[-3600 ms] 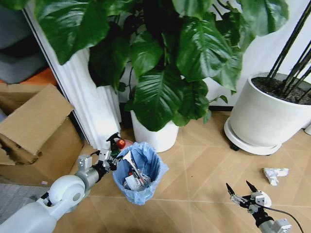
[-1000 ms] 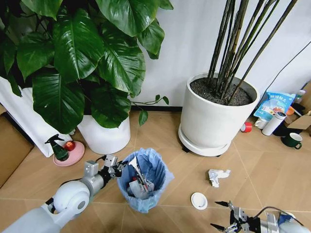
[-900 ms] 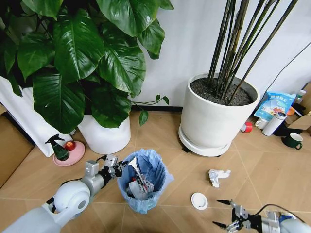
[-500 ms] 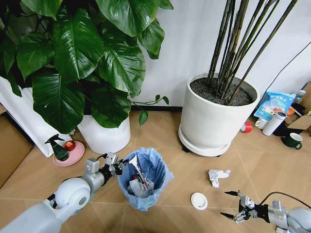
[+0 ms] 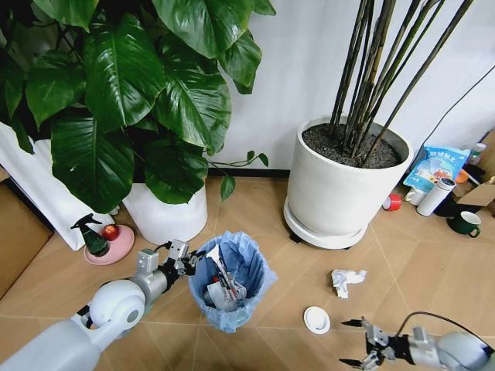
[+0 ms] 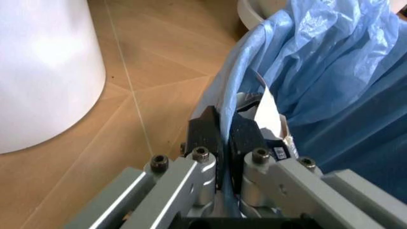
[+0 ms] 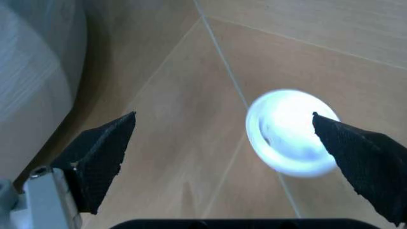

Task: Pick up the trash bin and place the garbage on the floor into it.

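The white disc [image 5: 316, 319] lies flat on the floor [image 5: 402, 270] just ahead of the right gripper [image 5: 353, 343] and slightly toward the trash bin [image 5: 230, 282], so the right arm is plainly the nearer one. In the right wrist view the disc [image 7: 292, 131] sits between the two spread fingertips [image 7: 105, 152], closer to one of them than the other; being round, it has no long axis to line up with. It looks like a small, shallow lid with a raised rim. A crumpled white paper [image 5: 345, 280] lies farther off, toward the big white pot [image 5: 340, 193]. The left gripper [image 6: 224, 138] is pinched on the bin's bag-covered rim, with scraps already inside the blue liner [image 6: 330, 71].
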Robot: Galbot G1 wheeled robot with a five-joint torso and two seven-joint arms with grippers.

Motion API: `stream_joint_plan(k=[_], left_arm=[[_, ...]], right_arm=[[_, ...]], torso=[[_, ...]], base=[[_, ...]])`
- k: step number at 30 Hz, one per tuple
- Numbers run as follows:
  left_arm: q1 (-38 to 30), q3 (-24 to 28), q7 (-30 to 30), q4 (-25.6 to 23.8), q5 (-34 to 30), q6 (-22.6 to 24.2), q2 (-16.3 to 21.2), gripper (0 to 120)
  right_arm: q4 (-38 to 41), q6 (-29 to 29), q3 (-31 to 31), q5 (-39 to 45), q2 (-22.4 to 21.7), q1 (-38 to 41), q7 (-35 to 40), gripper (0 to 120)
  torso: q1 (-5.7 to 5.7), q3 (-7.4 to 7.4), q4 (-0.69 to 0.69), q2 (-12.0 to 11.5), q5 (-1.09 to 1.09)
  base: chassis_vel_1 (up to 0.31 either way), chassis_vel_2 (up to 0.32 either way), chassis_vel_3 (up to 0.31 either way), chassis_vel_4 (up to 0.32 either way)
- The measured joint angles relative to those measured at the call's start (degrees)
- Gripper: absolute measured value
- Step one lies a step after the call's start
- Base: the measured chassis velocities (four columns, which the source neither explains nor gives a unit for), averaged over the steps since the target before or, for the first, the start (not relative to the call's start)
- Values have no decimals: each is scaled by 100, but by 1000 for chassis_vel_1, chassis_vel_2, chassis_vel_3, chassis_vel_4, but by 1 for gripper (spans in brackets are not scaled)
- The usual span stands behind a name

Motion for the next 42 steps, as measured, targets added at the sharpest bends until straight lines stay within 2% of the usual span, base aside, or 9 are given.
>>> stream_joint_plan(k=[10,14,23,29,31,35,38,39,42], left_arm=[[-42,4,-7,-2,-33,16,12,0],[-56,-23,-17,-33,-104,26,81,0],[-87,-27,-25,-44,-160,36,86,0],[-109,-32,-22,-48,-218,45,119,0],[-109,-40,-20,-52,-225,45,127,0],[-109,-72,-8,-59,-242,45,148,0],[-110,-74,-8,-62,-246,45,151,0],[-110,-74,-8,-64,-247,45,151,0],[-112,-74,-7,-70,-250,46,151,0]], right_arm=[[-642,-68,-695,-253,654,788,-21,100],[-1212,-24,-989,-457,1140,1203,-93,100],[-1674,-30,-1113,-596,1430,1499,-128,99],[-1850,-189,-1175,-627,1567,1651,-207,77],[-1883,-210,-1189,-645,1573,1670,-214,74],[-2007,-235,-1173,-763,1598,1741,-222,55],[-2018,-246,-1146,-788,1597,1744,-220,47],[-2018,-248,-1142,-791,1596,1744,-219,41],[-2017,-254,-1128,-803,1593,1741,-219,34]], torso=[[0,0,1,0,0],[0,0,1,0,2],[0,0,1,0,1],[0,0,1,1,1],[0,0,1,1,1],[0,0,1,1,0],[0,0,2,1,0],[0,0,2,1,0],[0,0,1,1,0]], base=[[0,0,0,0],[0,0,0,0],[0,0,0,0],[0,0,0,0],[0,0,0,0],[0,0,0,0],[0,0,0,0],[0,0,0,0],[0,0,0,0]])
